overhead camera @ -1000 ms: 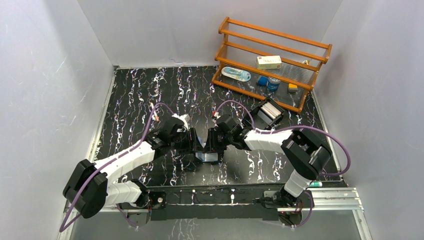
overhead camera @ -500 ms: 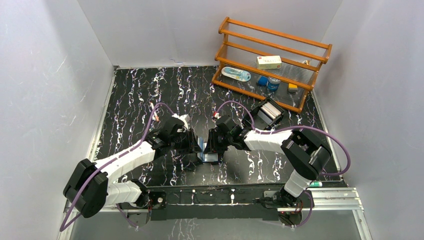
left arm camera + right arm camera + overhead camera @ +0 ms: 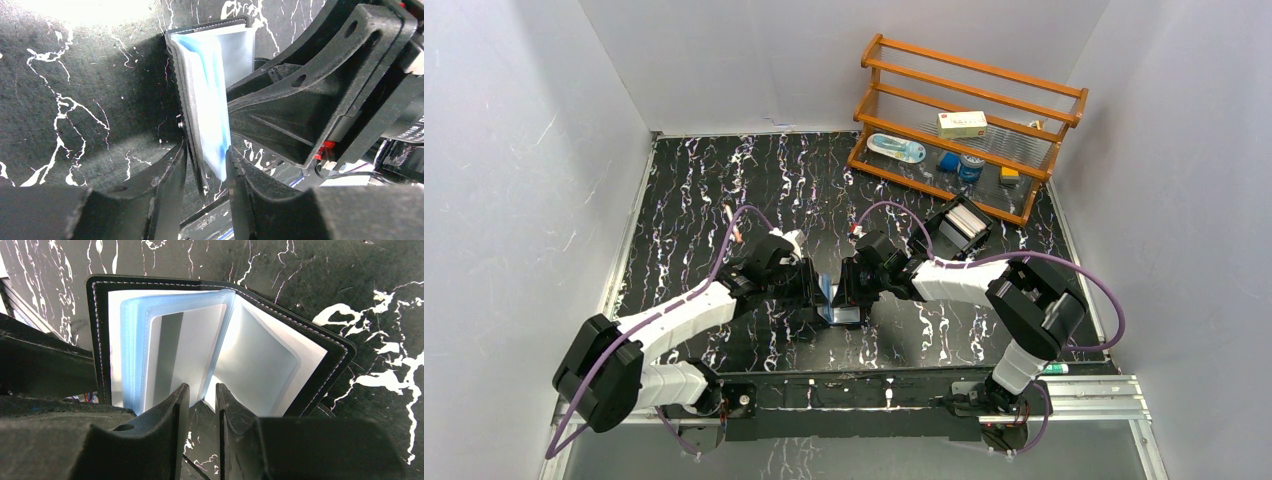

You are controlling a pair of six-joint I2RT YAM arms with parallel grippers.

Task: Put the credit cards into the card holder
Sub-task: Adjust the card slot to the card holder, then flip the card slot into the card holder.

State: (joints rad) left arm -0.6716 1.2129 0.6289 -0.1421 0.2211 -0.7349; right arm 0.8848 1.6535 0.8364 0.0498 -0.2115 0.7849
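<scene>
Top external view: we see the card holder (image 3: pixel 836 306) standing open on the tabletop (image 3: pixel 714 180), about the middle and closer to the near edge. In the left wrist view the left gripper (image 3: pixel 206 155) is narrowed onto its black cover and blue sleeves, still closing around them. In the right wrist view the right gripper (image 3: pixel 201 392) is part open, with nothing pinched between its fingertips. A pale credit card (image 3: pixel 182 352) with a dark stripe sits in a sleeve.

Left hand (image 3: pixel 818 291) and right hand (image 3: pixel 845 294) face each other; both part open.
</scene>
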